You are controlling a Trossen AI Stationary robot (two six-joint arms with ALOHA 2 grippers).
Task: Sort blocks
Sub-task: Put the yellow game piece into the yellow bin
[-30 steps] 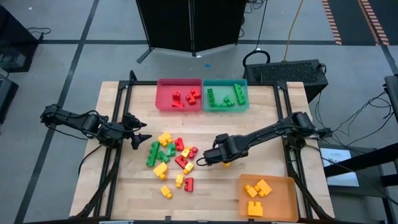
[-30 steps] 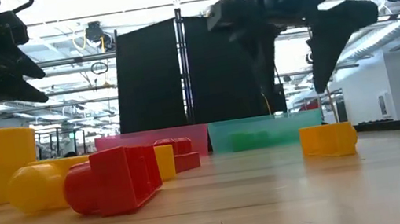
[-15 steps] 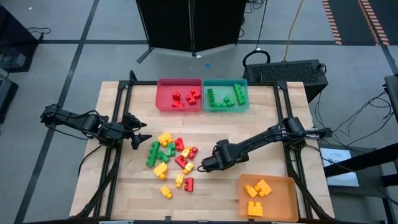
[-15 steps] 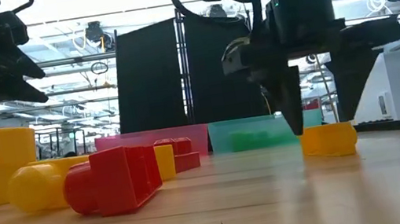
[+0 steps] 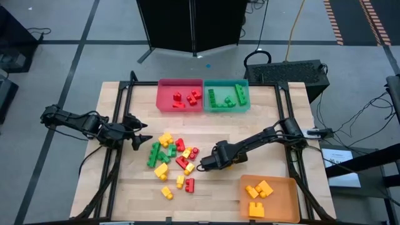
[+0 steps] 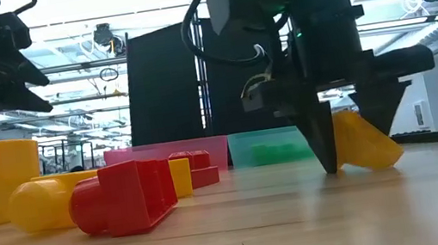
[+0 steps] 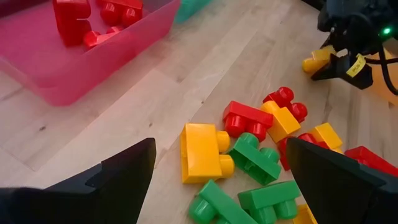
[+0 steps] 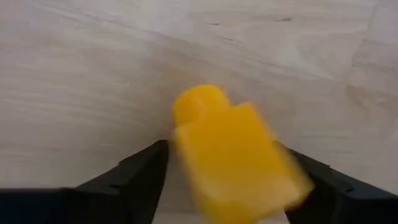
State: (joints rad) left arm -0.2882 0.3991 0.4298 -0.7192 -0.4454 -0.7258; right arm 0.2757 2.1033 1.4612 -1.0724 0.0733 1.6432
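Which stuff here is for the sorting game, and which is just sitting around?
For the job: loose blocks; yellow block between the right gripper's fingers; red tray, teal tray, orange tray.

Just there: black box, cables.

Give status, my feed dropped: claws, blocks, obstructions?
Right claw closing on tilted yellow block. Left claw open, idle beside pile. No obstruction seen.

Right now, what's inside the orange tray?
The orange tray at the table's near right corner holds only yellow blocks: a cluster toward its middle and a block by its near wall. Anything beneath them is covered. The exact count is unclear.
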